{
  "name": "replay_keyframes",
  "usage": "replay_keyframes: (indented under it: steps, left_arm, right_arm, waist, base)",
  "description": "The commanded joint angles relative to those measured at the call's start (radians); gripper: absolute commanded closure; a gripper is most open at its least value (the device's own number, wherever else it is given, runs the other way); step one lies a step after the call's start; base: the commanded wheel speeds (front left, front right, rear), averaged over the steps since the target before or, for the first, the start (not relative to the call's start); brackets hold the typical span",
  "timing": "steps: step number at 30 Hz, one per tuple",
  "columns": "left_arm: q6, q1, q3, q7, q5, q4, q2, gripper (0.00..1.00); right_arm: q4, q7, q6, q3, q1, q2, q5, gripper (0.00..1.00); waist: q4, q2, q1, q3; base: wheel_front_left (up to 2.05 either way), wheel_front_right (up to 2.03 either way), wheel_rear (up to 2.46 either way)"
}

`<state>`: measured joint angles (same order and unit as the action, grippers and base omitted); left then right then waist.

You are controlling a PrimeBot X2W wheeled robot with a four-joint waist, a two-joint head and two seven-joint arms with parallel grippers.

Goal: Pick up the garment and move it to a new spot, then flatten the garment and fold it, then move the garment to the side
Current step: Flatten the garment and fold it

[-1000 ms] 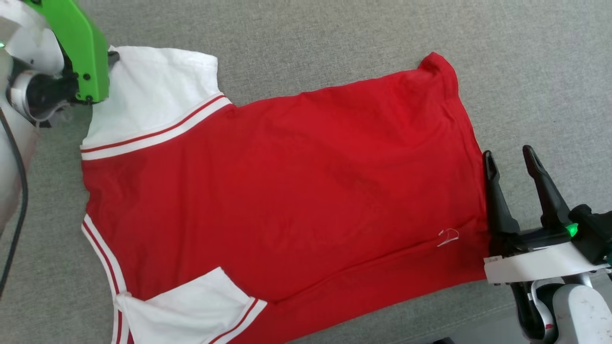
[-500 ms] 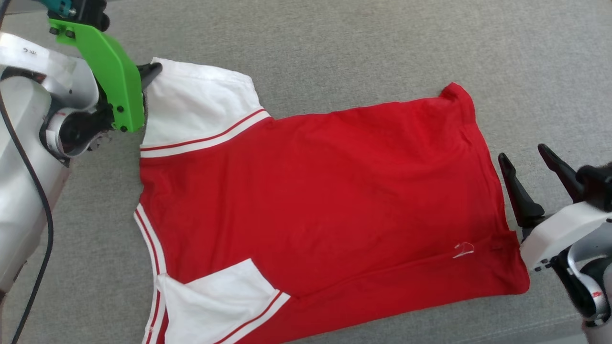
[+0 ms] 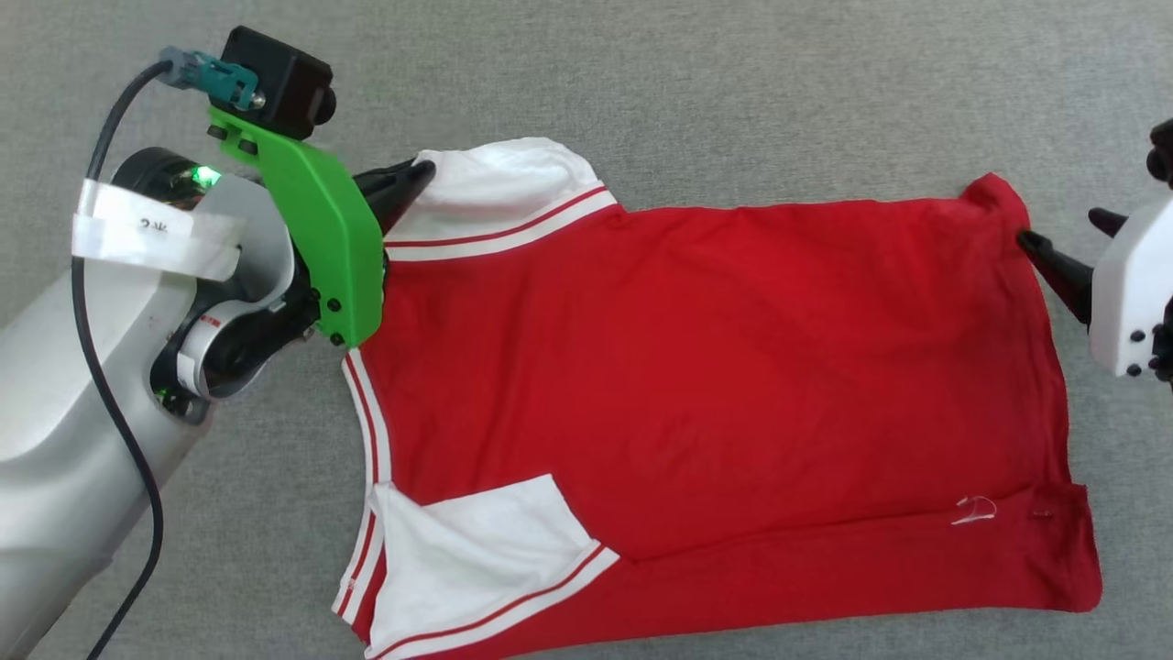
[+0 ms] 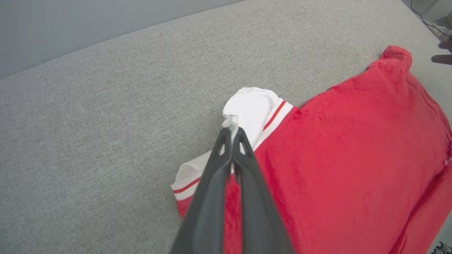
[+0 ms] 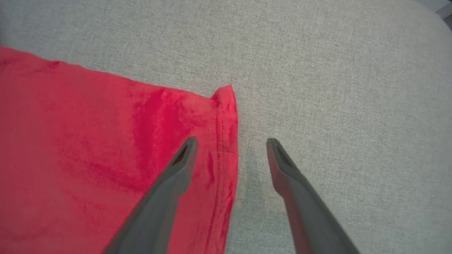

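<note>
On grey fabric (image 3: 733,82), the garment (image 3: 715,367) is clamped at its sleeve (image 4: 252,106) by the left end effector (image 4: 232,131); the right end effector (image 5: 231,140) is held wide astride the hem (image 5: 224,116).

Garment (image 3: 715,367) spread flat on upholstered surface (image 3: 733,82), laid between both grippers. Sleeve edge (image 4: 231,120) pinched between closed tips of left gripper (image 4: 232,132); garment body extended to its right. Second sleeve (image 3: 476,541) folded onto body, on side nearer robot. Hem corner (image 5: 224,102) found just ahead of right gripper (image 5: 231,140); its fingers held apart, one over garment, other over bare surface, hem edge between.
</note>
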<state>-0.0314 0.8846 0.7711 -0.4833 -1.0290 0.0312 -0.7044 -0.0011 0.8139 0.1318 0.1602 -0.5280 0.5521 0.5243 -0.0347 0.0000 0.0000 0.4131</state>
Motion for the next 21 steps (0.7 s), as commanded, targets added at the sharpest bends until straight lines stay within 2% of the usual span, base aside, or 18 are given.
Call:
replay_keyframes:
  steps: [1, 9, 21]
  left_arm:
    - [-0.010, -0.021, 0.002, 0.007, 0.011, -0.020, -0.010, 1.00]
    - [-0.023, -0.023, 0.010, 0.013, 0.027, -0.084, -0.005, 1.00]
    - [-0.004, -0.015, 0.019, 0.034, 0.033, -0.075, 0.018, 1.00]
  right_arm:
    - [0.016, 0.026, -0.001, 0.008, -0.037, 0.004, 0.011, 0.00]
    - [0.142, 0.118, -0.001, 0.066, -0.160, 0.011, -0.010, 0.00]
    - [0.277, 0.100, -0.001, 0.159, -0.189, 0.008, -0.017, 0.00]
  waist:
    - [0.034, 0.0000, 0.0000, 0.032]
    - [0.075, 0.0000, 0.0000, 0.062]
    - [0.100, 0.0000, 0.0000, 0.093]
  base:
    - [0.00, 0.00, 0.00]
    - [0.00, 0.00, 0.00]
    - [0.00, 0.00, 0.00]
